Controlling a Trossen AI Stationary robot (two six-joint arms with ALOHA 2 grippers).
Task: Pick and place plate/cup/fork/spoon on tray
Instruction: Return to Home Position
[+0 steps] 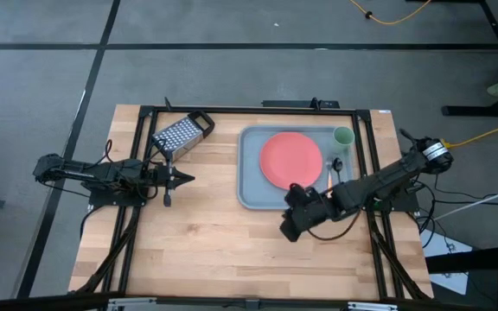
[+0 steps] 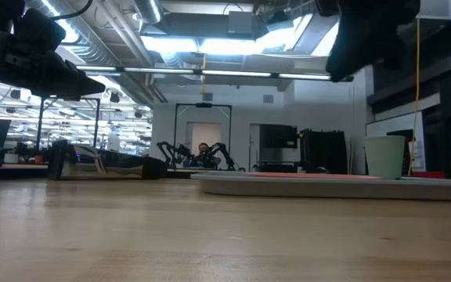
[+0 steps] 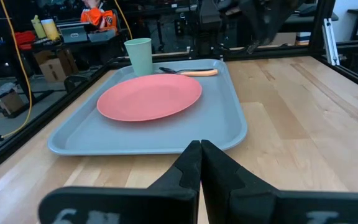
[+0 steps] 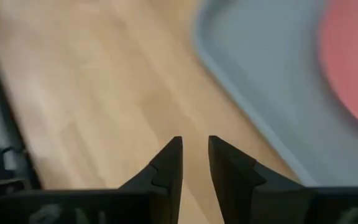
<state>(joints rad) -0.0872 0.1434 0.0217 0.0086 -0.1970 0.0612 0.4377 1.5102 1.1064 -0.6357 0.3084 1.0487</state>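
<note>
The grey-blue tray (image 1: pixel 249 186) lies on the right half of the table. The coral-red plate (image 1: pixel 290 160) lies flat in it. The pale green cup (image 1: pixel 342 136) stands upright in its far right corner. The orange-handled fork (image 1: pixel 329 179) and the dark spoon (image 1: pixel 337 164) lie side by side along its right side; they also show in the left wrist view, fork (image 3: pixel 199 73) and spoon (image 3: pixel 171 70). My right gripper (image 1: pixel 286 231) hangs above bare wood just near of the tray's near edge, fingers a little apart (image 4: pixel 195 140), empty. My left gripper (image 1: pixel 184 180) is shut and empty, left of the tray (image 3: pixel 200 143).
A metal box grater (image 1: pixel 182 134) lies on its side at the far left of the table, close to my left gripper. A black frame (image 1: pixel 258 111) runs around the table's edges. Bare wood (image 1: pixel 214 250) spreads across the near half of the table.
</note>
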